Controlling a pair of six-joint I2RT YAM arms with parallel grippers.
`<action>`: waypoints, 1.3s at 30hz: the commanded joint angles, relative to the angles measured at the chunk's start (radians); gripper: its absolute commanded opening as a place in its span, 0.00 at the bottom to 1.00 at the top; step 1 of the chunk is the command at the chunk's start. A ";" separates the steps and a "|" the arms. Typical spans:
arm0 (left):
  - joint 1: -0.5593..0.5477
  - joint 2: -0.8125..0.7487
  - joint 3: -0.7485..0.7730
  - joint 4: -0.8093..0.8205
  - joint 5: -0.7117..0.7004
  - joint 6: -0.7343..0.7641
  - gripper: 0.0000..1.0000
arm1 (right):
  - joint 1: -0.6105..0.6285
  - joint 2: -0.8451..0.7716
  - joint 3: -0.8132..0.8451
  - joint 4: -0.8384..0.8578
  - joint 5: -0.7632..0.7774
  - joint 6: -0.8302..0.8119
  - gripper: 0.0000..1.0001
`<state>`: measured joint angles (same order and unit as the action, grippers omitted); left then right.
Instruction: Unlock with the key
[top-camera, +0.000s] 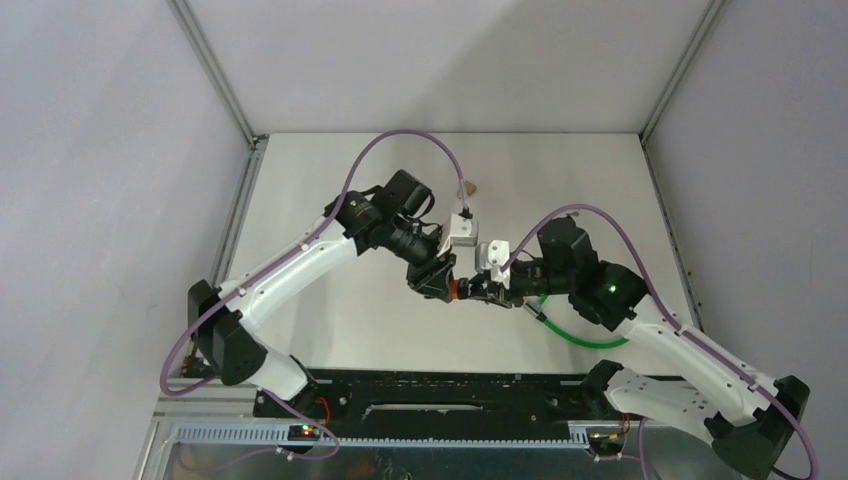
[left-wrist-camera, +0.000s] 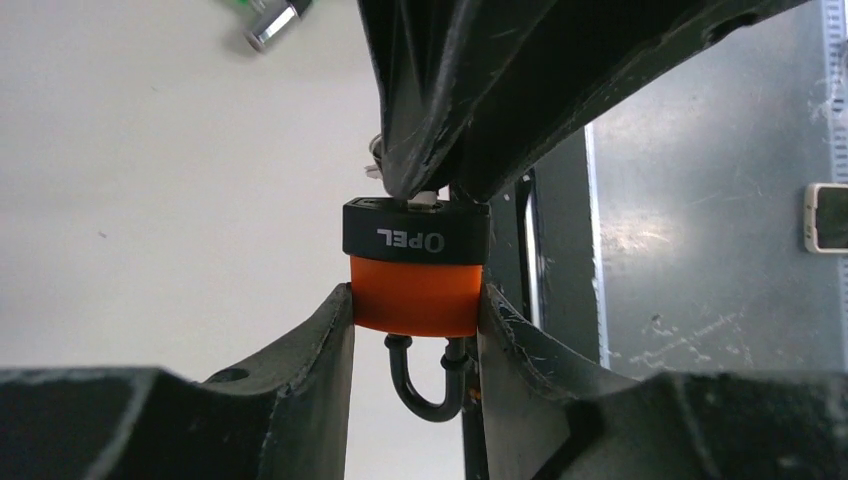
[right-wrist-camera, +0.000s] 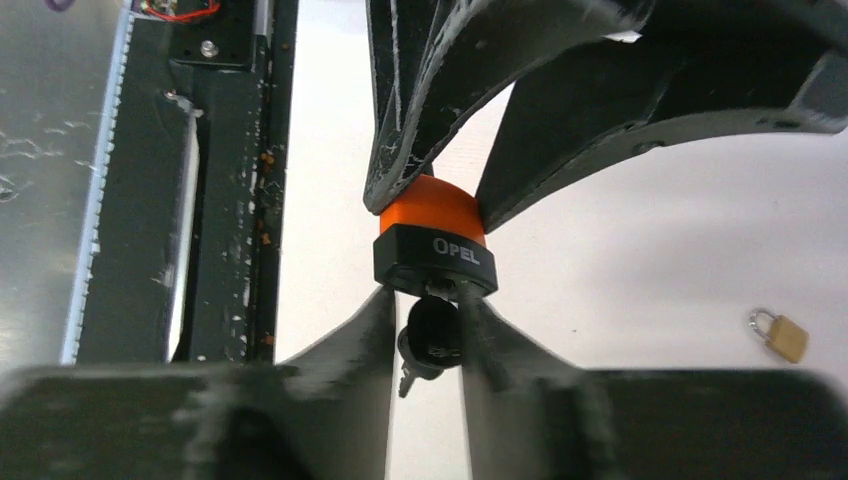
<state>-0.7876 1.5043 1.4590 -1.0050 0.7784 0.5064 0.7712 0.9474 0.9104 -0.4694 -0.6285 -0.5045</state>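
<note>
**At mid-table: padlock held, key in the lock**

Over the middle of the white tabletop (top-camera: 330, 320), the two arms meet tip to tip. The left gripper (left-wrist-camera: 415, 300) is clamped on the orange-bodied padlock with the black "OPEL" band (left-wrist-camera: 415, 240). Its fingers (left-wrist-camera: 335, 330) press the orange sides from both flanks. The dark steel shackle (left-wrist-camera: 430, 385) points back towards the left wrist. Cannot tell whether the shackle is seated or sprung.

The black-headed key (right-wrist-camera: 432, 340) sits in the keyway on the lock's black end, facing the right arm. The right gripper (right-wrist-camera: 428, 310) brackets the key head, one finger on each side and very close. Cannot tell from the wrist view whether it pinches the head or has just let go.

Also on the table: a green cable with a metal end (top-camera: 575, 338) by the right arm, and a small brass padlock (right-wrist-camera: 778, 335) lying well apart, towards the far side.
</note>
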 joint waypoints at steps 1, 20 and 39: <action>0.020 -0.097 -0.008 0.204 0.079 -0.034 0.00 | -0.044 -0.035 0.013 -0.018 -0.022 0.015 0.41; -0.028 -0.174 -0.153 0.416 -0.331 -0.014 0.00 | -0.412 0.158 0.141 0.110 -0.385 0.440 0.92; -0.245 -0.163 -0.198 0.497 -0.771 0.048 0.00 | -0.414 0.473 0.155 0.225 -0.580 0.658 0.85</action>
<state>-1.0111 1.3529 1.2716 -0.5873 0.1173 0.5243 0.3576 1.3956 1.0351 -0.2882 -1.1236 0.1242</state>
